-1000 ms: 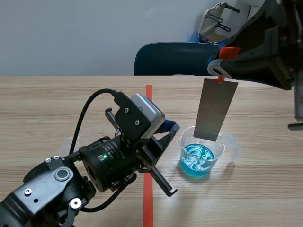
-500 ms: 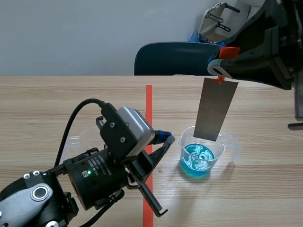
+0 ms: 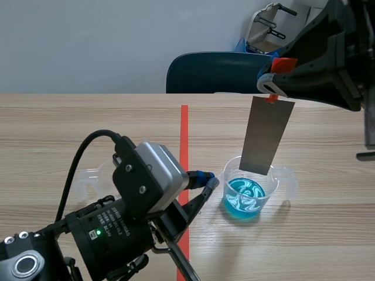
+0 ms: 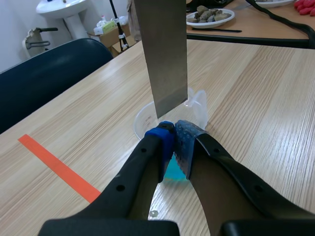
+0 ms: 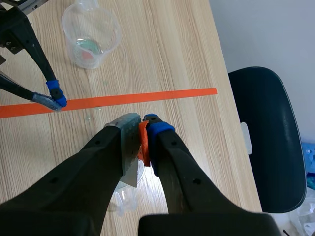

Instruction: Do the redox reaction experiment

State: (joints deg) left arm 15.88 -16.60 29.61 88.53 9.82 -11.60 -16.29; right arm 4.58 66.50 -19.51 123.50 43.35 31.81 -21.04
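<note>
A grey metal sheet point(image 3: 268, 136) hangs upright by its orange tab point(image 3: 270, 98), and my right gripper point(image 3: 270, 88) is shut on that tab high at the right. The sheet's lower edge sits just above a clear beaker point(image 3: 249, 196) of blue liquid. In the right wrist view the tab point(image 5: 143, 142) is pinched between the fingers, the sheet point(image 5: 130, 172) showing edge-on below. My left gripper point(image 3: 206, 178) is shut on nothing, low and just left of the beaker. In the left wrist view the sheet point(image 4: 162, 54) and beaker point(image 4: 193, 104) stand right ahead of the gripper point(image 4: 173, 140).
A second clear beaker point(image 5: 92, 34), almost empty, stands on the table left of the orange tape line point(image 3: 184, 134); my left arm partly hides that beaker point(image 3: 94, 174). A dark blue chair point(image 3: 214, 73) stands behind the far table edge.
My left arm has drawn back toward the near left, its gripper still close beside the beaker. The right arm and the sheet have not moved.
</note>
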